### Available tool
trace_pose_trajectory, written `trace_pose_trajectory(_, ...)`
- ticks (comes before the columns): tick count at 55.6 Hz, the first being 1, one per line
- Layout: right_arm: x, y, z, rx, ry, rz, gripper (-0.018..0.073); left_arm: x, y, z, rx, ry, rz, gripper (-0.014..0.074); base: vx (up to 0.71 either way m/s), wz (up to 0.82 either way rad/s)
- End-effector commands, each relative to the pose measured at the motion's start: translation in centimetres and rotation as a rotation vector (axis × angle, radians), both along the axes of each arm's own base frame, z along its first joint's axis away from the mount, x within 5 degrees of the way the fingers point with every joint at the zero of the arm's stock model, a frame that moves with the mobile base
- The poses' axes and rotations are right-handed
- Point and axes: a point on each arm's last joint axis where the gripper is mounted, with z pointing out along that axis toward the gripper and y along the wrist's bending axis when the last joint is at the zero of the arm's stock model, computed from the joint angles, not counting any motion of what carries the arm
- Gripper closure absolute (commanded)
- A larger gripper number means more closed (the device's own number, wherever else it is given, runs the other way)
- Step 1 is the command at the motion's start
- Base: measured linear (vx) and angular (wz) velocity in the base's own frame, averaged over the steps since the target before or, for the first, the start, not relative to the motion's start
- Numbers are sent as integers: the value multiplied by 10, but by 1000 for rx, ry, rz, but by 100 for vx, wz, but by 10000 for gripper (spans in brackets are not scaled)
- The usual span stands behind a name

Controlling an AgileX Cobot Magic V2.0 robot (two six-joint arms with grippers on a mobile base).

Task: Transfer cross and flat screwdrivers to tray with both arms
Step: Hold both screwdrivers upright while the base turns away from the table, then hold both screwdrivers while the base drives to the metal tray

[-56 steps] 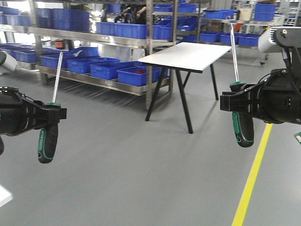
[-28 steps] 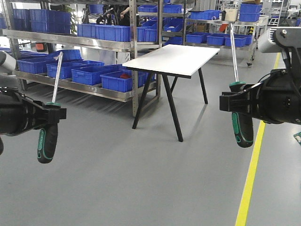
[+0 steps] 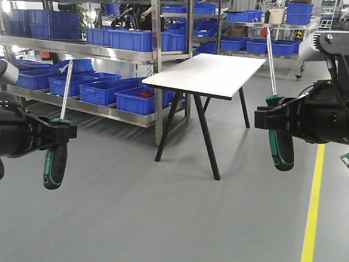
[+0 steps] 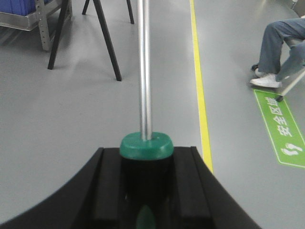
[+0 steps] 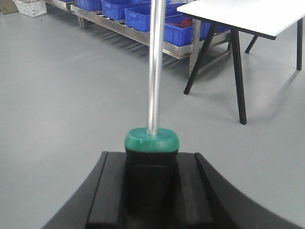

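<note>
Holding one screwdriver per arm, front view. Noted left pincer (image 3: 61,130) at 9 o'clock, clamped on left screwdriver (image 3: 54,166) just under its green collar. Logged shaft up toward 12, leaning slightly to 1, and handle hanging toward 6. Noted right pincer (image 3: 272,116) at 3 o'clock, clamped the same way on right screwdriver (image 3: 282,150), shaft near 12 with a slight lean to 11. Checked both wrist views: green collar seated between black jaws, steel shaft running straight away from the lens. Judged the upright, collar-high grip as a carrying hold, with the heavy handle below the jaws and the tips well clear of the floor. Cannot tell cross from flat at this tip size.

Containers: found no steel tray in any view, so judged set-down as not yet possible from here. Logged blue bins (image 3: 136,101) on steel shelving (image 3: 65,46) from 10 to 1 o'clock. Spotted something red (image 3: 146,94) in one bin at 11, just left of the white tabletop (image 3: 210,71). Cannot see into the other bins. Saw nothing resting on that tabletop.
</note>
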Motion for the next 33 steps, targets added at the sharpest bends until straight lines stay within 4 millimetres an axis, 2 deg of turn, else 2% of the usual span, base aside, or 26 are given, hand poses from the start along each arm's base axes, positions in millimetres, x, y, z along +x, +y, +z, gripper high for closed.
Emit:
trace_pose_trajectory(1, -8, -4, 29, 40, -160, -4, 567, -8, 2, 26, -64, -109, 39, 594, 54, 6)
trace_pose_trajectory(19, -8, -4, 29, 40, -159, -5, 567, -8, 2, 26, -64, -109, 39, 594, 58, 16)
trace_pose_trajectory(33, -8, -4, 29, 40, -160, -5, 567, -8, 2, 26, -64, -109, 39, 594, 63, 37)
